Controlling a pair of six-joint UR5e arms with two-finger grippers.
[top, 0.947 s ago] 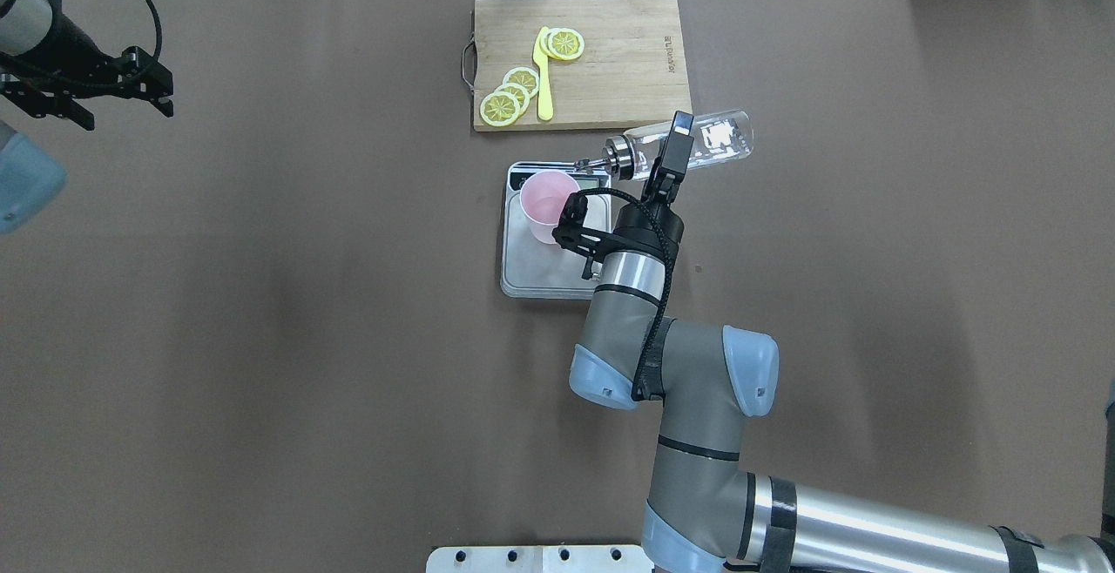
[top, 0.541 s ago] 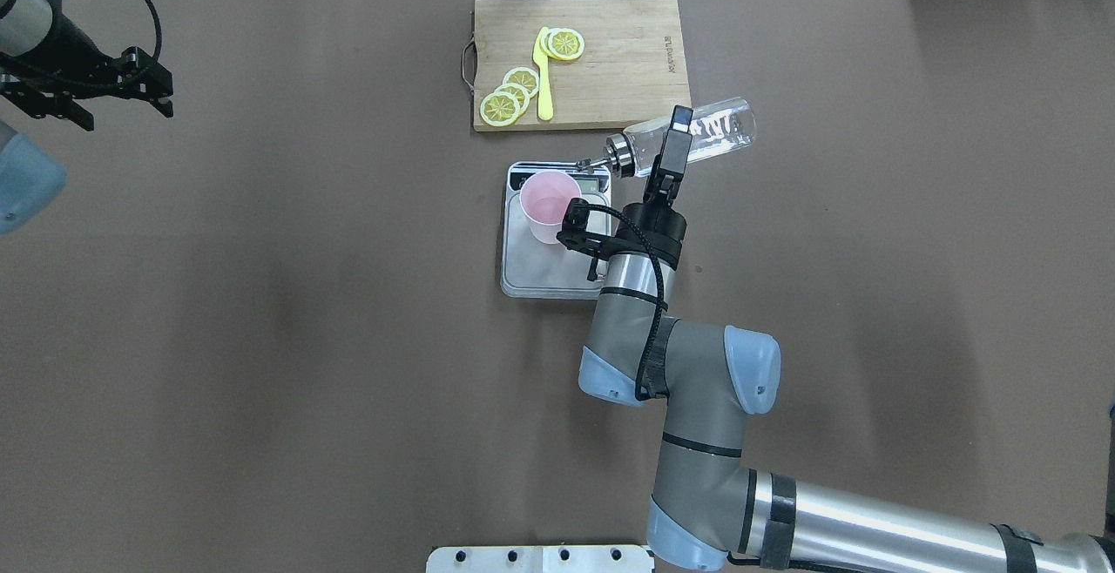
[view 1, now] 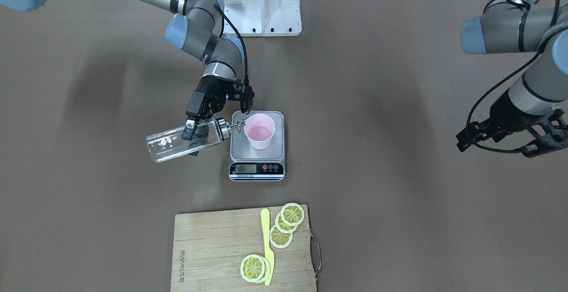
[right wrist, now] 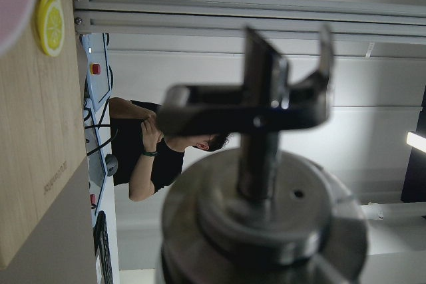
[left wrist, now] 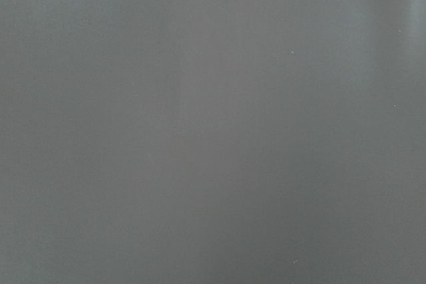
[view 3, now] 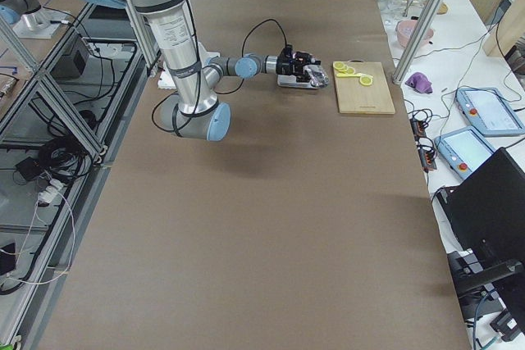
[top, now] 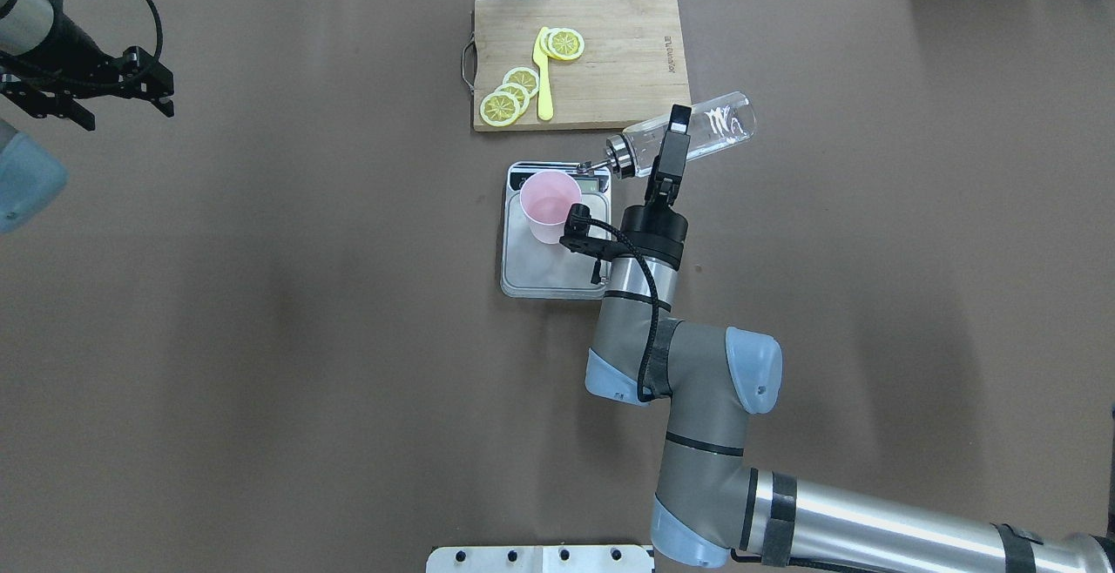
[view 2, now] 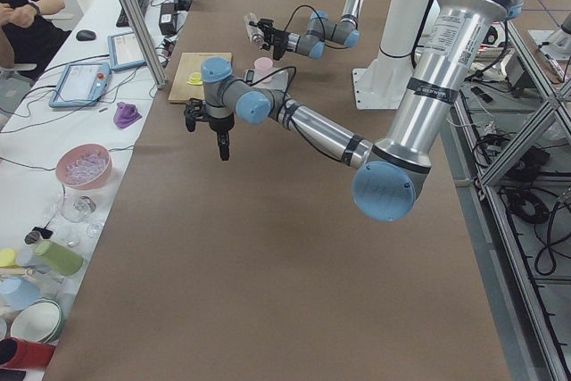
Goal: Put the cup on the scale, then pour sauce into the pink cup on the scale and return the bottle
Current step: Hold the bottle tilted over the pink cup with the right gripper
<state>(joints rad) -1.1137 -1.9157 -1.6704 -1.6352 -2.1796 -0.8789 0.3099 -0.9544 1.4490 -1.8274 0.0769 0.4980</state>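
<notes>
The pink cup (top: 549, 203) (view 1: 259, 136) stands on the steel scale (top: 540, 270) (view 1: 239, 151), with a little clear liquid in it. My right gripper (top: 673, 144) (view 1: 194, 133) is shut on the clear glass bottle (top: 716, 129) (view 1: 167, 146). The bottle lies nearly level, its metal spout (view 1: 237, 125) close to the cup's rim; no stream of sauce shows. The right wrist view is filled by the metal cap (right wrist: 259, 217). My left gripper (top: 126, 111) (view 1: 497, 147) hangs open and holds nothing, far off at the table's left end.
A wooden cutting board (top: 610, 59) (view 1: 213, 247) with lemon slices (top: 510, 94) and a yellow knife (top: 543, 77) lies just beyond the scale. A person (view 2: 27, 6) sits at the side bench beyond the table, where bowls and cups stand.
The right gripper has turned the bottle, its base swinging toward the cutting board, and the wrist has drawn back slightly toward the robot. The left arm has not moved.
</notes>
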